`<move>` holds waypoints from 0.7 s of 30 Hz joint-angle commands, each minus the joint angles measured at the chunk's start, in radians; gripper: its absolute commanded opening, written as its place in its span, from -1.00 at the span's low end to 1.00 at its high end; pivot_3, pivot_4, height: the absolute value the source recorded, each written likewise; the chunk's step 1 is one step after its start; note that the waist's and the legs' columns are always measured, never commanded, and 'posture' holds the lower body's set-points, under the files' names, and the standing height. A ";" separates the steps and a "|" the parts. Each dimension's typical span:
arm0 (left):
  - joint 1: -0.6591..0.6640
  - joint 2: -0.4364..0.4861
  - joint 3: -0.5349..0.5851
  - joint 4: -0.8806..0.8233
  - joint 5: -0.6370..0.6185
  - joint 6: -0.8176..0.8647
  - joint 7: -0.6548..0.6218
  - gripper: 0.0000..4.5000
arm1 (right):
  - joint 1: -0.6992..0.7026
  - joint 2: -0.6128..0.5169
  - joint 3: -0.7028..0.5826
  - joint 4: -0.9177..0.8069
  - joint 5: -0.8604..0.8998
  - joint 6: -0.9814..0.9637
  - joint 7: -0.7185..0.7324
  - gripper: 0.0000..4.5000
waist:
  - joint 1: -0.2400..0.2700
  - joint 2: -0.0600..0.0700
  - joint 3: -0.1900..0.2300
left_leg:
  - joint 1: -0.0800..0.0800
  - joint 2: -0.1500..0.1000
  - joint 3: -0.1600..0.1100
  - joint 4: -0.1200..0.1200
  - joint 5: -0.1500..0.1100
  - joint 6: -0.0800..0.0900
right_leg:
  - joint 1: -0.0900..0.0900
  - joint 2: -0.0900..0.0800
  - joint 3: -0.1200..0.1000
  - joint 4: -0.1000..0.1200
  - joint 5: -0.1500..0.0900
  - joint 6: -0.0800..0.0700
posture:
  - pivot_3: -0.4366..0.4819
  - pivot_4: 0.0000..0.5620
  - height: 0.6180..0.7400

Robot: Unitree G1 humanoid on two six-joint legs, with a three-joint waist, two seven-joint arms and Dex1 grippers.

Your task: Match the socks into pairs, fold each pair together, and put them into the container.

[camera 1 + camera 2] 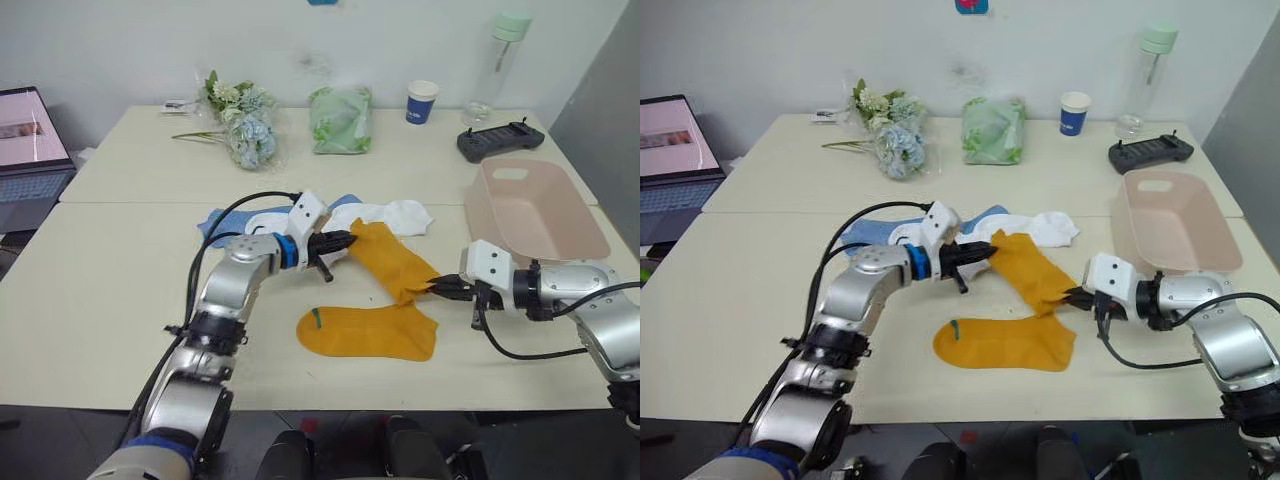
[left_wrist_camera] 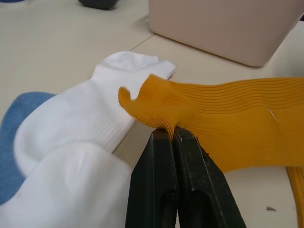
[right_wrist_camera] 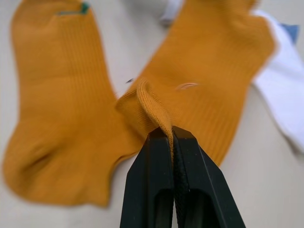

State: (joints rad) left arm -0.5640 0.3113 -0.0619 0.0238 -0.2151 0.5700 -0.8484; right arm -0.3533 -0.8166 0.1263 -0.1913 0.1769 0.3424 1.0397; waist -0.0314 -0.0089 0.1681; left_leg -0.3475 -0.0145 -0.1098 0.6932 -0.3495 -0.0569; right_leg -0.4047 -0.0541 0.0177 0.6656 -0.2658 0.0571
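Mustard-yellow ribbed sock [image 1: 392, 262] is pinched at opposite ends by left gripper [image 1: 349, 240] and right gripper [image 1: 437, 287], partly covering white socks [image 1: 400, 214].

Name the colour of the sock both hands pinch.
Mustard yellow sock, clearest in the right wrist view.

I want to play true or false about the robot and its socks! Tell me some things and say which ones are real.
1. Both claws are pinching the same yellow sock. True: the left claw grips one end and the right claw the other.
2. The pink container already has socks in it. False: no socks are in it.
3. A second yellow sock lies flat on the table. True.
4. The white socks are folded on top of the paper cup. False: they lie loose on the table, far from the cup.
5. The right claw is wide open. False: it is shut on the yellow sock.
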 commanded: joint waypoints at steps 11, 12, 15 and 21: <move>0.439 0.009 0.039 -0.571 -0.129 0.296 0.262 -0.99 | -0.089 0.153 0.066 0.198 -0.011 -0.141 0.053 -1.00 | 0.008 0.000 0.000 | 0.000 0.000 0.000 0.000 0.000 0.000 | 0.001 0.000 0.001 -0.002 0.002 0.000 | -0.05 -0.47 1.00; 0.449 0.004 0.038 -0.577 -0.130 0.299 0.277 -0.99 | -0.090 0.156 0.063 0.204 -0.012 -0.149 0.055 -1.00 | 0.008 0.000 0.000 | 0.000 0.000 0.000 0.000 0.000 0.000 | 0.000 0.000 0.001 -0.002 0.002 0.000 | -0.05 -0.47 1.00; 0.473 0.008 0.029 -0.569 -0.118 0.275 0.304 -1.00 | -0.090 0.165 0.046 0.220 -0.013 -0.162 0.044 -0.89 | 0.008 0.000 0.000 | 0.000 0.000 -0.001 0.000 0.000 0.000 | 0.000 0.000 0.000 -0.001 0.002 0.000 | -0.05 -0.47 1.00; 0.443 0.059 0.095 -0.502 -0.145 0.239 0.291 -0.60 | -0.077 0.126 -0.016 0.222 -0.007 -0.148 0.023 -0.07 | 0.006 0.000 0.000 | 0.000 0.001 0.000 0.000 0.000 0.000 | 0.000 0.000 0.000 -0.001 0.002 -0.001 | -0.05 -0.47 1.00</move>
State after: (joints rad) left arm -0.0951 0.3478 -0.0169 -0.4710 -0.3386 0.8311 -0.5462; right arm -0.4227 -0.6658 0.1712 0.0474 0.1475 0.2005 1.0766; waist -0.0257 -0.0084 0.1682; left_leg -0.3473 -0.0139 -0.1096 0.6934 -0.3496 -0.0567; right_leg -0.4044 -0.0538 0.0174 0.6645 -0.2634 0.0557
